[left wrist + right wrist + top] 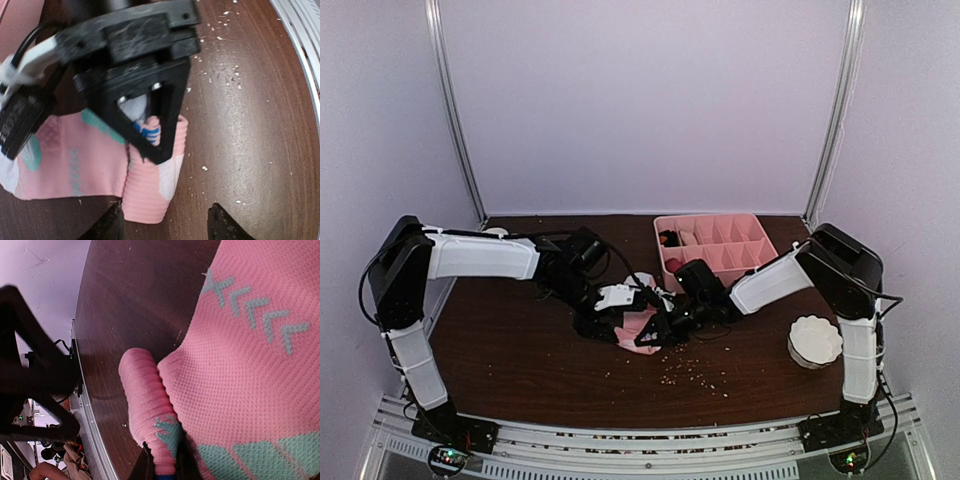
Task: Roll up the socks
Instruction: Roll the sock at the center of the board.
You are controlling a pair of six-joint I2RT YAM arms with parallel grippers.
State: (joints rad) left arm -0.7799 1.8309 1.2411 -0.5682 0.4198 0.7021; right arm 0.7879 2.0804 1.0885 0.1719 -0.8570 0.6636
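Right gripper (161, 466) was clamped narrow on the folded cuff of the pink sock (75, 155), likely pinning the started roll so it would not spring open. Left gripper (166, 215) hung wide over that fold, holding nothing, probably set to take over. Sock lay mid table (520, 350), near the tray (715, 216). No readable writing or brand

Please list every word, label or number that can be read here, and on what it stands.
None can be read in any view.
The pink sock bears only knitted green arrow shapes and a cross, no letters.
The tray and the bowl show no label.
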